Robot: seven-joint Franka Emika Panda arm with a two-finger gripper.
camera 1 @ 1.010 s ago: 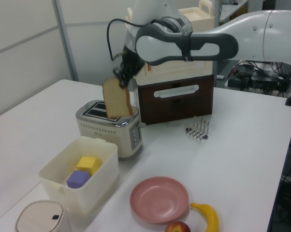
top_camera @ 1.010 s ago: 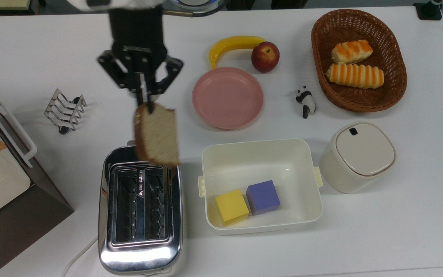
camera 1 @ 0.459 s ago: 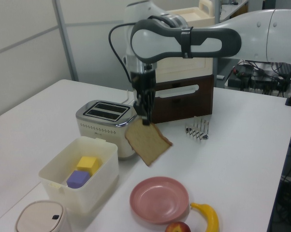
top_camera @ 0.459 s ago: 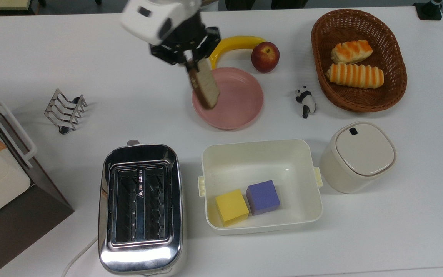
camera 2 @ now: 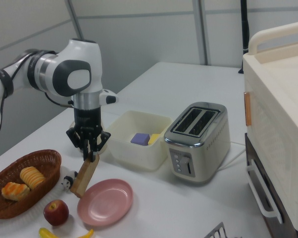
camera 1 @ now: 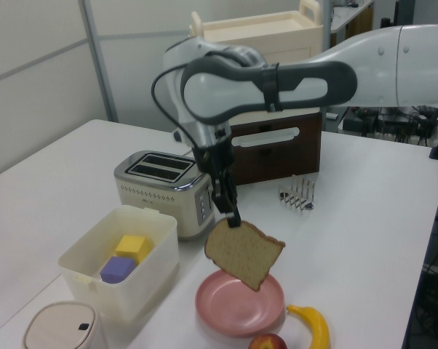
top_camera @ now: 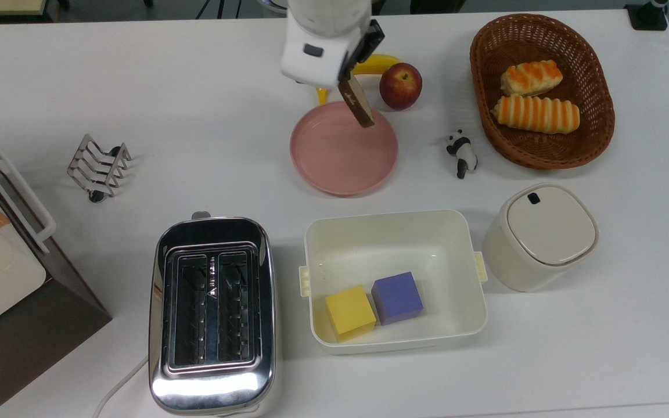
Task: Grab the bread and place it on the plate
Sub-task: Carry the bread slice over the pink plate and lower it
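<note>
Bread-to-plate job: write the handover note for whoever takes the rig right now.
Pincer: shut on the bread, gripping its upper edge; the slice hangs tilted in the air.
Bread: out of the toaster, whose slots are empty. It hangs above the plate and touches nothing; in the top view it sits over the plate's far rim, near the apple.
Plate: bare, on the table between the banana and the white tub.
Done: pickup and carry.
Left: lower the slice, probably a little nearer the plate's centre, release, withdraw.
</note>
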